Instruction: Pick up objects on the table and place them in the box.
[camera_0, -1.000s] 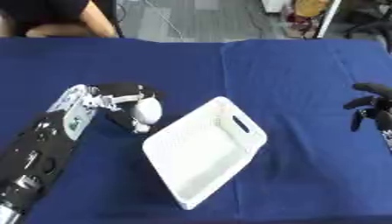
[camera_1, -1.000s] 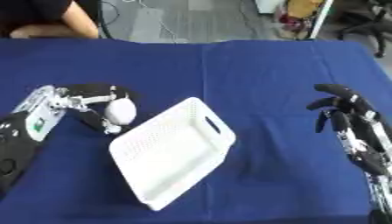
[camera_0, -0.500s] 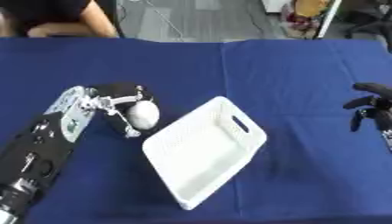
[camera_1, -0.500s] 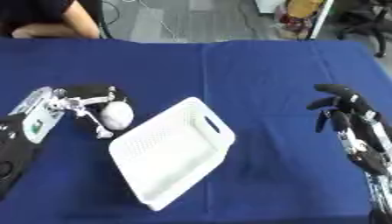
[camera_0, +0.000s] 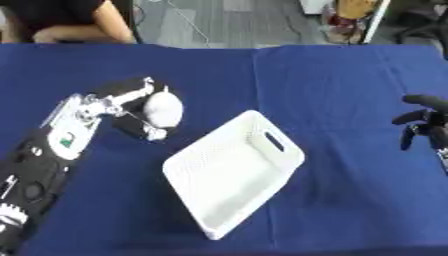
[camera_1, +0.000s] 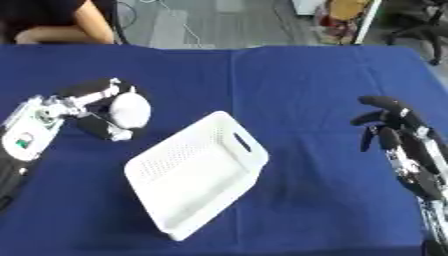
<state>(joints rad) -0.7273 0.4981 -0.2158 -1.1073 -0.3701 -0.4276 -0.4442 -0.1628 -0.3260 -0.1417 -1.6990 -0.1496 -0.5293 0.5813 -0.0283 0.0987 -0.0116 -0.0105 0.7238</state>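
**White rounded object held in left hand, beside the box**

A white, rounded, egg-like object (camera_0: 163, 109) is seen enclosed by the left hand (camera_0: 131, 107), whose fingers and thumb are curled round it from above and below. The object is held to the left of the box, near its upper-left edge but not touching it. It is lifted clear of the cloth. The left forearm is seen running in from the lower-left corner, with a silver wrist section and a small green mark on it.

The white perforated box (camera_1: 197, 172) is set askew on the blue tablecloth (camera_0: 350, 90), one corner pointing toward the far side and a slot handle cut in its right-hand wall. Nothing is seen inside it.

The right hand (camera_1: 391, 125) is placed at the right edge, well apart from the box, with its fingers relaxed and pointing sideways toward the box, holding nothing.

A seam is seen running down the cloth behind the box.
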